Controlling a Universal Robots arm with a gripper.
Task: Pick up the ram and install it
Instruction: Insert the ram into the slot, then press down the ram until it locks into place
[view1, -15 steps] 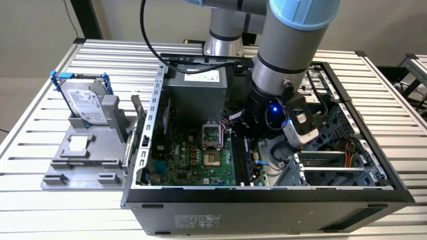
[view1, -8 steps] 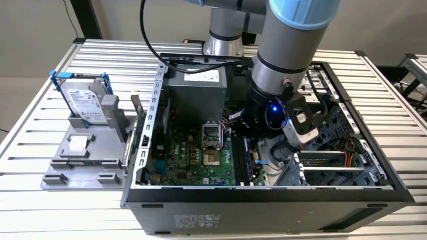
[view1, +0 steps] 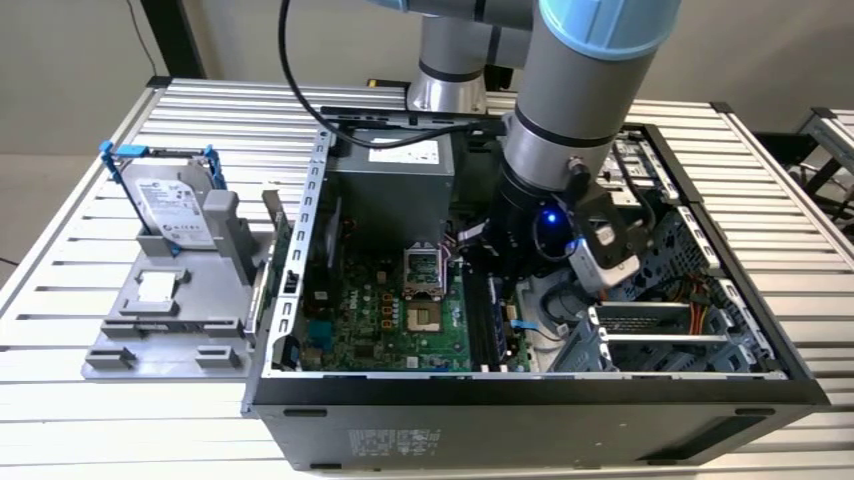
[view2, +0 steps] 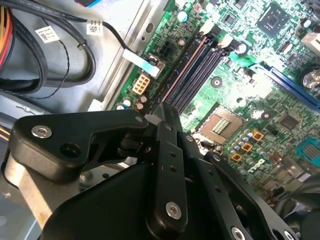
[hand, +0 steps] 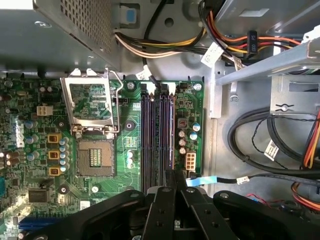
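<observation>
My gripper (hand: 175, 175) (view2: 160, 107) is down inside the open computer case (view1: 534, 395). Its black fingers are closed together, and their tips are just above the middle of the long black memory slots (hand: 157, 135) (view2: 192, 70). A thin brownish line runs along the slot closest to the white connector (view2: 141, 84) and ends under the fingertips. I cannot tell whether that line is the ram seen edge-on. In the exterior view the arm's wrist (view1: 534, 235) covers the slots' far part.
The open processor socket (hand: 95, 157) lies beside the slots on the green motherboard (view1: 387, 325). Black and coloured cables (hand: 260, 145) and a metal drive cage (view1: 654, 335) crowd the other side. A silver hard drive in a blue bracket (view1: 174, 205) stands on a grey fixture (view1: 160, 320) outside the case.
</observation>
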